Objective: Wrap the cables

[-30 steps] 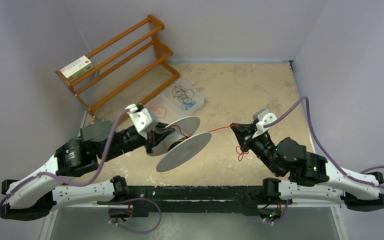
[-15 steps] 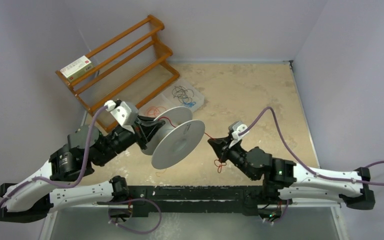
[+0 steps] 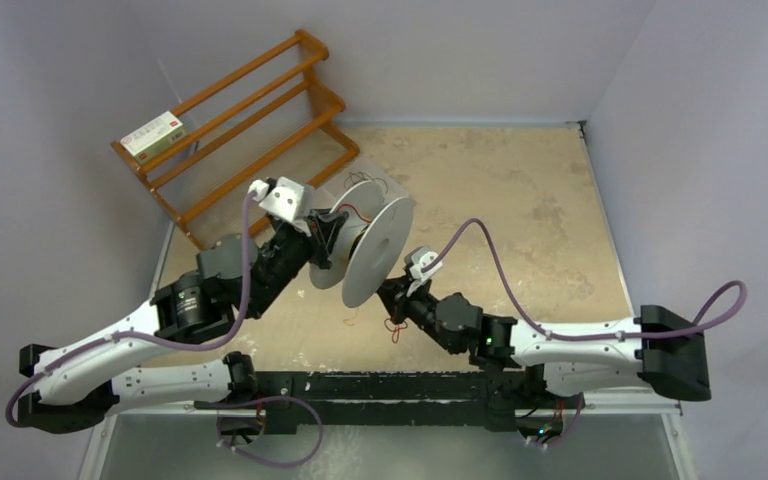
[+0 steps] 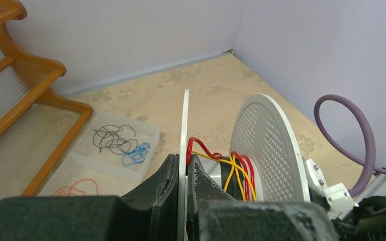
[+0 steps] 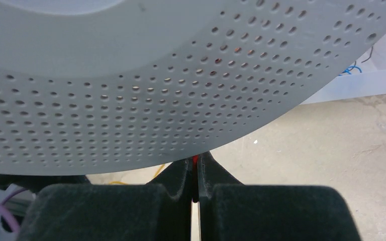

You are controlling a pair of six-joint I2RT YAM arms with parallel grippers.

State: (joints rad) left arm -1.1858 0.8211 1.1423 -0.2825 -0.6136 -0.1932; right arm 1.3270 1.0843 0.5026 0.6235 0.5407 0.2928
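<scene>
A grey spool with two perforated discs point(image 3: 378, 252) is held on edge above the table. My left gripper point(image 3: 326, 234) is shut on the spool's far disc point(image 4: 185, 120), one finger on each side of it point(image 4: 183, 163). The red cable point(image 4: 201, 145) and a yellow one point(image 4: 233, 173) are wound on the hub. My right gripper point(image 3: 388, 293) sits just below the near disc point(image 5: 130, 100) and is shut on the red cable point(image 5: 195, 159). A loose red tail point(image 3: 392, 327) hangs under it.
A clear tray point(image 3: 365, 190) behind the spool holds black and blue cables point(image 4: 115, 143). An orange loop point(image 4: 73, 188) lies in a tray beside it. A wooden rack point(image 3: 240, 120) with a small box point(image 3: 153, 133) stands at the back left. A purple hose point(image 4: 362, 130) arcs right.
My left arm has turned the spool and carried it back. My right gripper has moved left, right up under the spool, and the red span between them has shortened.
</scene>
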